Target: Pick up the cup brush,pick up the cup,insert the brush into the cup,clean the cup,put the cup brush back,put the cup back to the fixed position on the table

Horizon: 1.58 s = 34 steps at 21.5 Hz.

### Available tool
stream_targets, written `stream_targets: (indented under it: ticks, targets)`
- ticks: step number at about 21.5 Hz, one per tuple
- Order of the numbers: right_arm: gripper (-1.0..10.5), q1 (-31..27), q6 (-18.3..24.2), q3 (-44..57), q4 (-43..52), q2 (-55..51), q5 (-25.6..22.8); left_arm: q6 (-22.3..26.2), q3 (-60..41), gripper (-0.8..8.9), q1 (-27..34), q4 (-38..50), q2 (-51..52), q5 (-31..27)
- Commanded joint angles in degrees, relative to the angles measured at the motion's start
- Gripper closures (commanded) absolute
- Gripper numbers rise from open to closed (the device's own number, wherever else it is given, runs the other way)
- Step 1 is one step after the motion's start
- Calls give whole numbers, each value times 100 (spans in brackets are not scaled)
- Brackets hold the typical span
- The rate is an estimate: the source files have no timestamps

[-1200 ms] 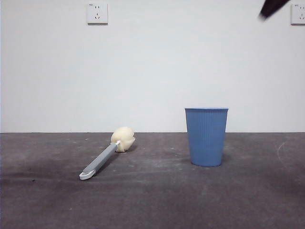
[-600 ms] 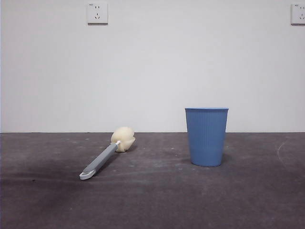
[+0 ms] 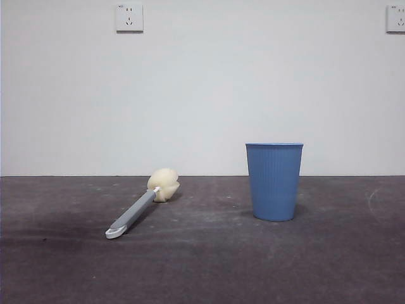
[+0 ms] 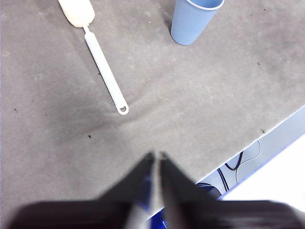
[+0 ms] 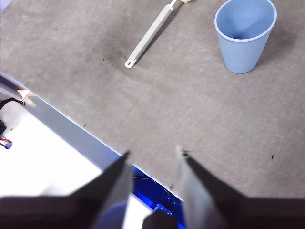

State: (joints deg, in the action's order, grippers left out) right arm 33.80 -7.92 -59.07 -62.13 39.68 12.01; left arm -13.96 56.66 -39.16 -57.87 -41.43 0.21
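Observation:
The cup brush (image 3: 140,205) lies flat on the table (image 3: 202,266), left of centre, its cream sponge head toward the wall and its white loop toward the camera. It also shows in the left wrist view (image 4: 100,64) and the right wrist view (image 5: 151,33). The blue ribbed cup (image 3: 274,181) stands upright and empty to the right of the brush, apart from it; both wrist views show it too (image 4: 192,21) (image 5: 245,34). My left gripper (image 4: 156,156) is shut and empty, high above the table's near edge. My right gripper (image 5: 152,153) is open and empty, also high near that edge.
Two wall sockets (image 3: 129,18) (image 3: 395,18) sit high on the white wall behind the table. The table's near edge (image 4: 267,136), with cables and a blue frame below it, shows in both wrist views.
A black arm tip at the top right corner of the front view has left the picture. The brush and the cup have not moved.

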Motion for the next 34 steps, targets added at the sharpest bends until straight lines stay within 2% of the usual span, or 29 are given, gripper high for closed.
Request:
stream_targets:
  ticks: [1, 17, 19, 20, 22, 24, 26, 28, 30, 34]
  targets:
    - [946, 15, 22, -13, 35, 2, -11, 72, -24, 818, -13, -9, 15, 7]
    - [946, 15, -57, -13, 17, 2, -37, 70, -24, 817, 2, -9, 0, -24]
    - [946, 15, -57, -13, 13, 2, -37, 599, -24, 817, 192, 118, 127, -107]
    - [946, 15, -57, -13, 13, 2, -37, 914, -31, 817, 361, 474, 184, -240]
    - [946, 15, -57, -13, 13, 2, -37, 1770, -125, 817, 1005, 2033, 404, -251]
    - [946, 15, -57, -13, 13, 2, -37, 2033, -437, 817, 1663, 3738, 688, -9]
    - [946, 15, -57, -13, 15, 2, -37, 2098, -916, 817, 2173, 4959, 992, 20]
    - [946, 15, -57, -13, 13, 2, -37, 2332, -1449, 817, 2553, 5412, 1305, -20]
    - [946, 15, -57, -13, 13, 2, -37, 2498, -2006, 817, 2855, 5440, 1611, -20]
    - [946, 15, -57, -13, 13, 0, -37, 2511, -2970, 817, 3182, 5729, 2070, -17]
